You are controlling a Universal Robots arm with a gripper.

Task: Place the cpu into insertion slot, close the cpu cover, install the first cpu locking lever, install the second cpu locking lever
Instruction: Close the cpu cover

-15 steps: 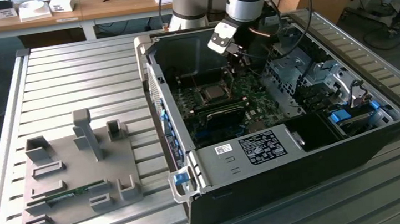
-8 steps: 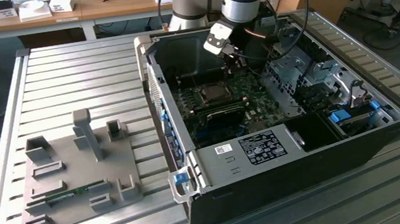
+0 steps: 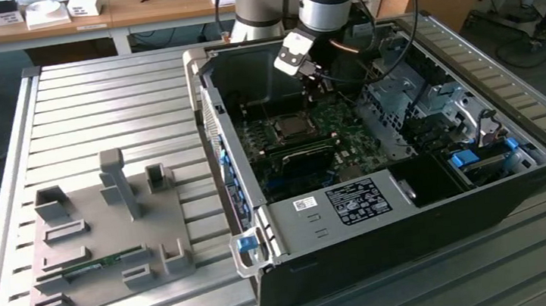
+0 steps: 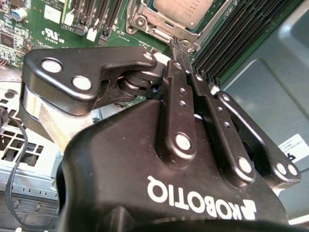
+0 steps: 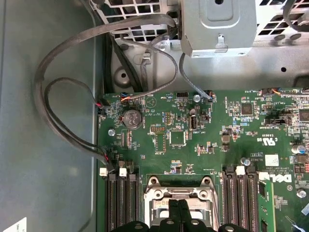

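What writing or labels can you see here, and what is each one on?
White maker's name in large letters: on the gripper, across its black housing, in the second wrist view.
White printed codes and marks: on the motherboard, too small to tell.
Black label with white print: on the grey metal bracket in the exterior view, too small to tell.

The cpu (image 4: 182,8), a flat square chip with a silver-grey metal top, sits level near the middle of the motherboard (image 5: 145,150). The cpu cover (image 4: 140,21), a silvery metal frame, lies flat around it, folded down.
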